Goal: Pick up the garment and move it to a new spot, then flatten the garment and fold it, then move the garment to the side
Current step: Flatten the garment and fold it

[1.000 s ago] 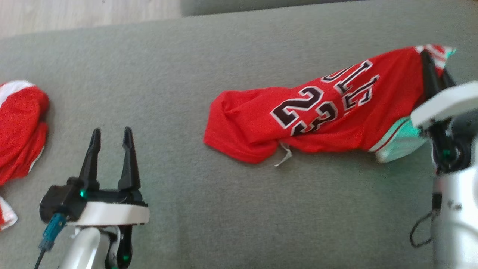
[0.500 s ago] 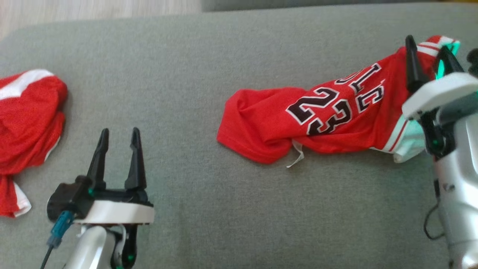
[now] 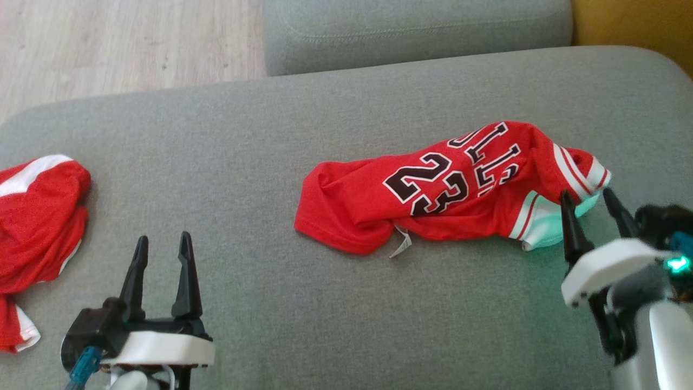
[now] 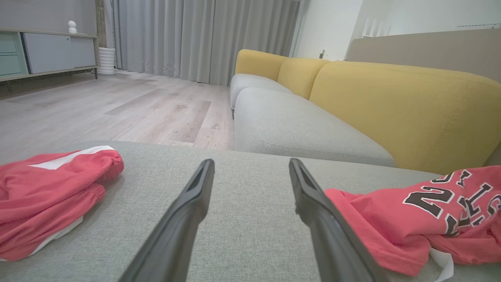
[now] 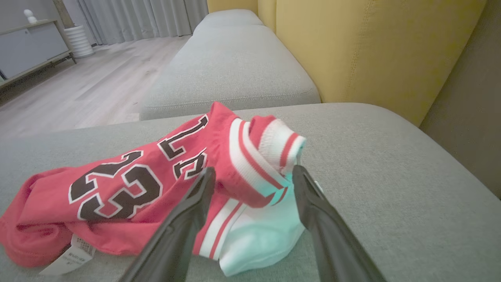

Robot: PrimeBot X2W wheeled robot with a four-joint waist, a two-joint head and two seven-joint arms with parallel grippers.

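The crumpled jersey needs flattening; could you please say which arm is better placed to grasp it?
Right: the right tool, open, sits at the jersey's striped end; the left tool stands apart.

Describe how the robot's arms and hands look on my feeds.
The left hand and right hand match: each has two long, tapered black fingers on a black base, behind a white collar. The right forearm is silver. A teal plug sits beside the left hand's base, and a green light glows near the right hand's base.

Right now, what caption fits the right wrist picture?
Open right gripper facing a crumpled red jersey on the grey sofa.
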